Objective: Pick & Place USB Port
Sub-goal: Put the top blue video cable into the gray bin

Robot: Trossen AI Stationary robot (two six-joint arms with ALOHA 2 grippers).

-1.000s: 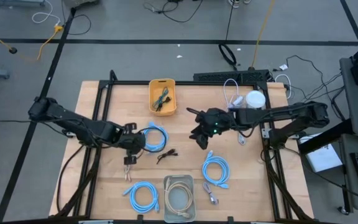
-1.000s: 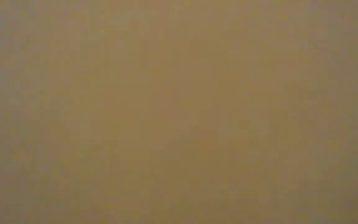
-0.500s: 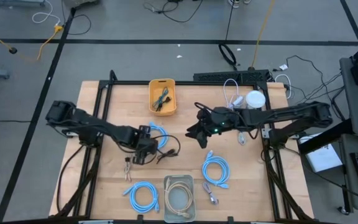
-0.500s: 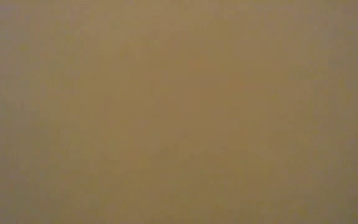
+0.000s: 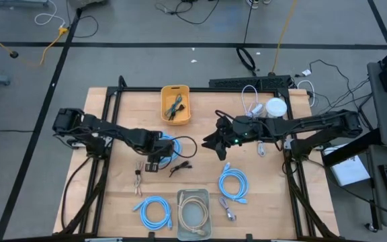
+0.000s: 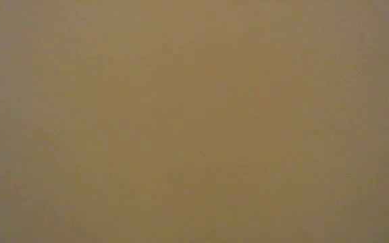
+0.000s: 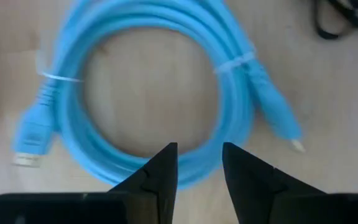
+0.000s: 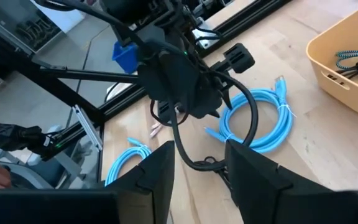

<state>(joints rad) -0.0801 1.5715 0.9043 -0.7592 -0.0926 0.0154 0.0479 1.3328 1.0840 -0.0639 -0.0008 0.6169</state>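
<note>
Two arms over a cable-strewn tabletop: the left pincer hangs just beside a blue coiled cable in the middle of the frame, its fingers a narrow gap apart with nothing seen between them. The right pincer waits to the right of centre, moderately parted and empty.

The likely target, the blue coiled cable, lies tied on the wood just right of the left pincer. It looks light and limp, so it would sag when lifted. The near side of the coil seems the surest place to pinch. A yellow bin at upper centre already holds dark cables.

The left wrist view fills with the blue coil, showing its white ties and both plugs, with only a dark scrap of cable in its upper right corner. The right wrist view alone shows the left arm side-on, a black cord looping below it. Whether that loop is a loose cable or the arm's own lead cannot be told. The low view shows only a blank tan field
</note>
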